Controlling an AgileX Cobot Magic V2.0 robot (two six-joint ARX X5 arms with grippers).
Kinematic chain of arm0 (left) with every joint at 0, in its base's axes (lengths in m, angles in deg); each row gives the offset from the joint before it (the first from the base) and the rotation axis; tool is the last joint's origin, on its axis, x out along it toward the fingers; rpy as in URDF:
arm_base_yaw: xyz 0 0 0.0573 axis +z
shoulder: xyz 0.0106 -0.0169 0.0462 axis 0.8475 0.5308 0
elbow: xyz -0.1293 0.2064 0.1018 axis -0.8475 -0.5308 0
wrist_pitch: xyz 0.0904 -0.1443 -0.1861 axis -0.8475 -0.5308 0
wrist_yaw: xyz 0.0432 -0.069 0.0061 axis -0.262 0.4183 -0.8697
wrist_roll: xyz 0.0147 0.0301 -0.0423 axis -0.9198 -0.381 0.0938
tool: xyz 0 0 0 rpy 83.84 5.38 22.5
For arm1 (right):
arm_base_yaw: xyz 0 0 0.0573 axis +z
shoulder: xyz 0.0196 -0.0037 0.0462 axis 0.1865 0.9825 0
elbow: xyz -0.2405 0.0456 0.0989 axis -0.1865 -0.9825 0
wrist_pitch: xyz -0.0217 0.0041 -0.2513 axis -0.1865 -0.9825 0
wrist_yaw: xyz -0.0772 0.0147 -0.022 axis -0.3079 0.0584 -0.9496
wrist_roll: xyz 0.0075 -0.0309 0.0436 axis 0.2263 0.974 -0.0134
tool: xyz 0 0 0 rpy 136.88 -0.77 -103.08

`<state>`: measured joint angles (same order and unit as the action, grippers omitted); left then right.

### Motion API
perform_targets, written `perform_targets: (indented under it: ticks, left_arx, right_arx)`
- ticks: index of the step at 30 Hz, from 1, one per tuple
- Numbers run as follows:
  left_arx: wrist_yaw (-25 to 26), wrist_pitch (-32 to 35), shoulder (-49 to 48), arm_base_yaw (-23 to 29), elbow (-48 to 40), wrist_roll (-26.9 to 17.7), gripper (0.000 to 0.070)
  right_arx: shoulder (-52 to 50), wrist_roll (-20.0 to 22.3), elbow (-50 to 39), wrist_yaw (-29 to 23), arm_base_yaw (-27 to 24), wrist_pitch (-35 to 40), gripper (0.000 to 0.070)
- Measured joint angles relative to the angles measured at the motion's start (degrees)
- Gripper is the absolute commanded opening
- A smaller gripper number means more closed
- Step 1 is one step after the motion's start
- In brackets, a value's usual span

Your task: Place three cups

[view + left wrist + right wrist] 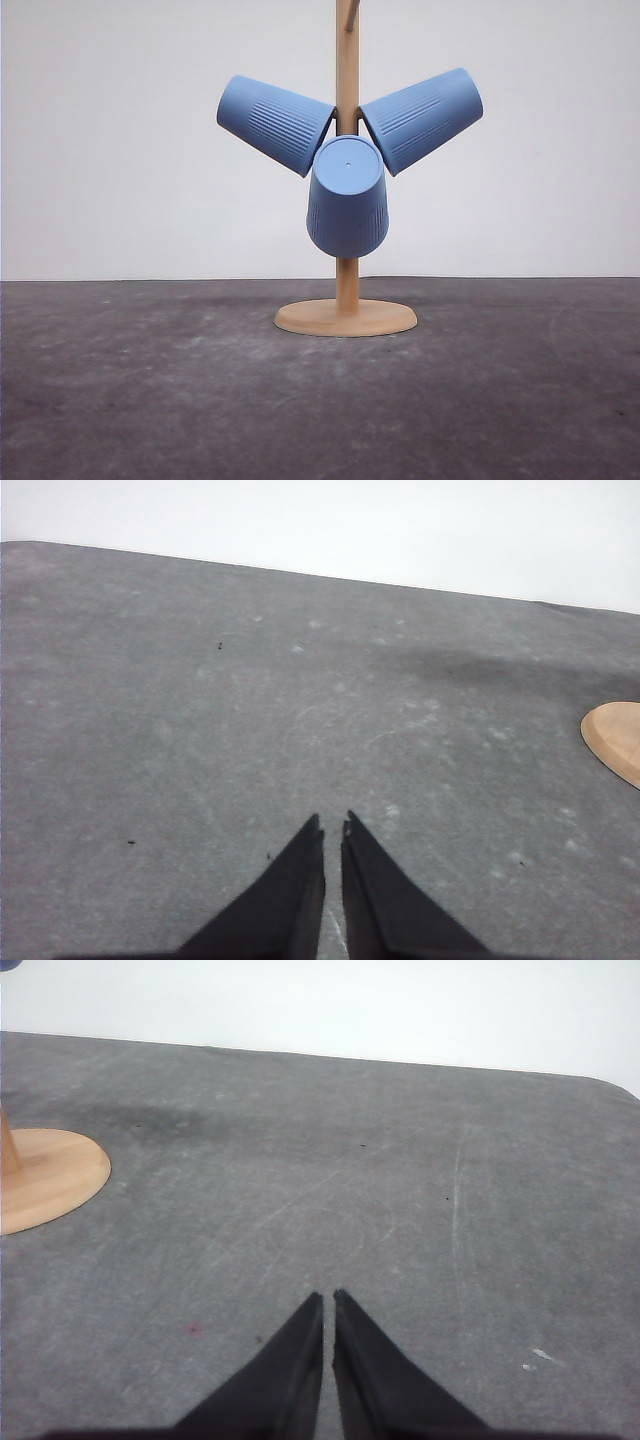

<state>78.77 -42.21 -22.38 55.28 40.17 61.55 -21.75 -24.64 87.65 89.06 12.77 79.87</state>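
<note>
Three light-blue ribbed cups hang mouth-inward on a wooden stand (347,255) in the front view. One cup (273,122) tilts out to the left, one cup (424,117) tilts out to the right, and the third cup (347,197) points its flat base toward the camera, lower and in the middle. In the left wrist view my left gripper (332,825) is shut over bare grey table with nothing in it. My right gripper (328,1298) in the right wrist view is likewise shut and holds nothing.
The stand's round wooden base (346,317) rests on the grey table (150,380) at mid depth. That base (615,738) shows at the edge of the left wrist view, and the base (50,1175) shows in the right wrist view. A white wall stands behind.
</note>
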Motion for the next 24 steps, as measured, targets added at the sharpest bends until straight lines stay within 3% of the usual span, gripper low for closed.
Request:
perform_targets:
  ticks: [24]
  left_arx:
    - [0.0, 0.0, 0.0, 0.0, 0.0, 0.0, 0.0011]
  right_arx:
    - [0.0, 0.0, 0.0, 0.0, 0.0, 0.0, 0.0018]
